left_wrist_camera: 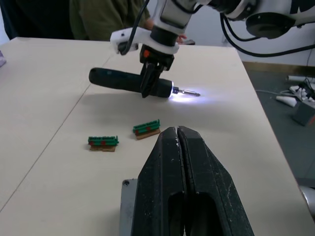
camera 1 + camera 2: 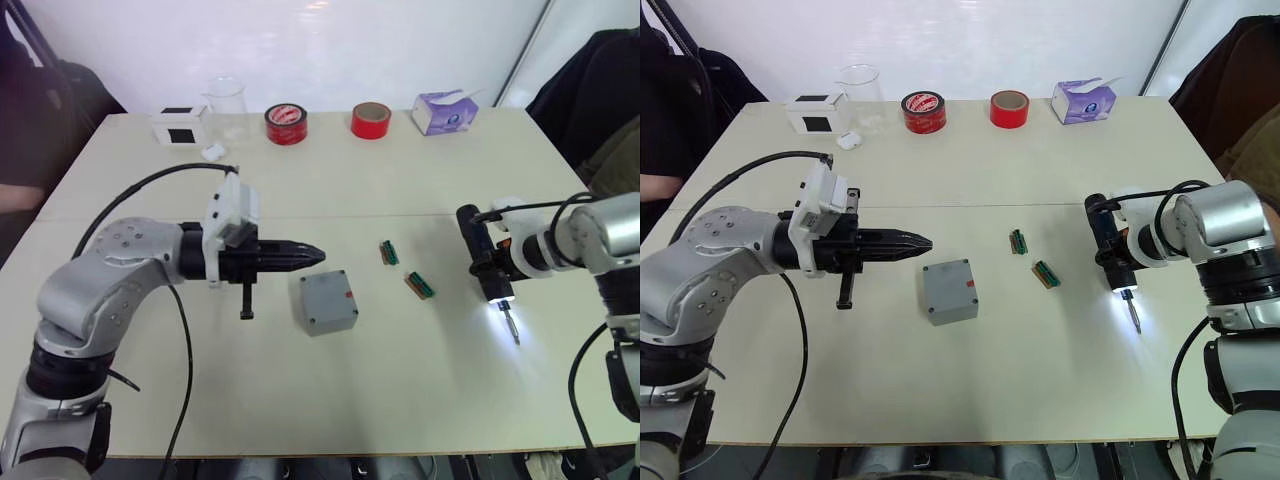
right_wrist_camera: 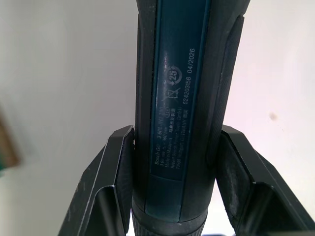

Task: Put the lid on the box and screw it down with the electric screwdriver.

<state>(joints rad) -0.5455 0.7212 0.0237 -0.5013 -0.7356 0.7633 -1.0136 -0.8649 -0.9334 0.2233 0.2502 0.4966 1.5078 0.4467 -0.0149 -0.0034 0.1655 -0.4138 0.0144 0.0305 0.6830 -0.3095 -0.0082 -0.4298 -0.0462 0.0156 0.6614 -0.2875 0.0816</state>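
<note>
The grey box [image 2: 328, 302] lies mid-table with a small red mark on its flat, closed top face and holes at the corners; I cannot tell the lid apart from it. My left gripper [image 2: 315, 253] hovers just left of and behind the box, shut with nothing in it, its tips pointing right; the left wrist view shows its fingers [image 1: 167, 162] pressed together above the box's corner [image 1: 127, 206]. On the right, my right gripper [image 2: 1118, 252] is shut on the electric screwdriver [image 2: 488, 258], whose lit bit [image 2: 512, 328] angles down at the table. The fingers [image 3: 115, 172] clamp its dark blue barrel [image 3: 172, 98].
Two small green terminal blocks [image 2: 389, 252] [image 2: 419, 286] lie between the box and the screwdriver. Along the far edge stand a white box with a black panel [image 2: 180, 125], a clear beaker [image 2: 226, 97], two red tape rolls [image 2: 286, 123] [image 2: 371, 120] and a purple tissue box [image 2: 446, 111].
</note>
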